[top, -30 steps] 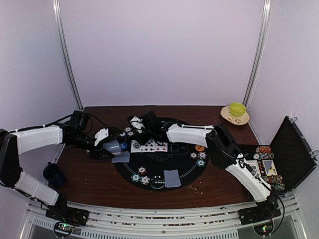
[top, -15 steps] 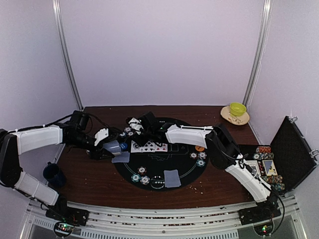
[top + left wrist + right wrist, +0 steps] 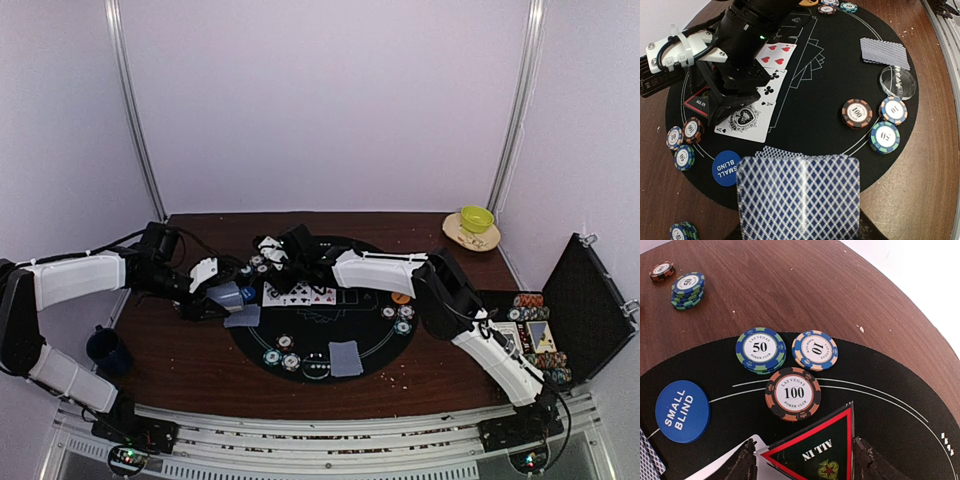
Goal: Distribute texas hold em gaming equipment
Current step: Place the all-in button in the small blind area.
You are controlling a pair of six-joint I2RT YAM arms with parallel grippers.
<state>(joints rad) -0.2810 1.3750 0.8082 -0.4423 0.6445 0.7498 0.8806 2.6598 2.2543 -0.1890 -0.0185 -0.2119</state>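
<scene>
Brown tabletop point(image 3: 200, 350), black mat point(image 3: 370, 340) at its middle: the right gripper point(image 3: 802, 462) has edged slightly toward the mat's far-left rim, jaws clasping the red triangle marker point(image 3: 812, 447) low over it, probably nearly placed. The left gripper point(image 3: 228, 295), jaws clamped on the card deck point(image 3: 797, 197), hangs at the mat's left edge.

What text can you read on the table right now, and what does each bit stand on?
"SMALL BLIND": blue button disc.
"ALL IN", upside down: red triangle marker.
"LAS VEGAS 100 POKER CLUB": brown chip.
"LAS VEGAS 50 POKER CLUB": blue-green chip.
"10": blue-and-peach chip.
"50": far-left chip stack.
Small far chip: too small to read.
</scene>
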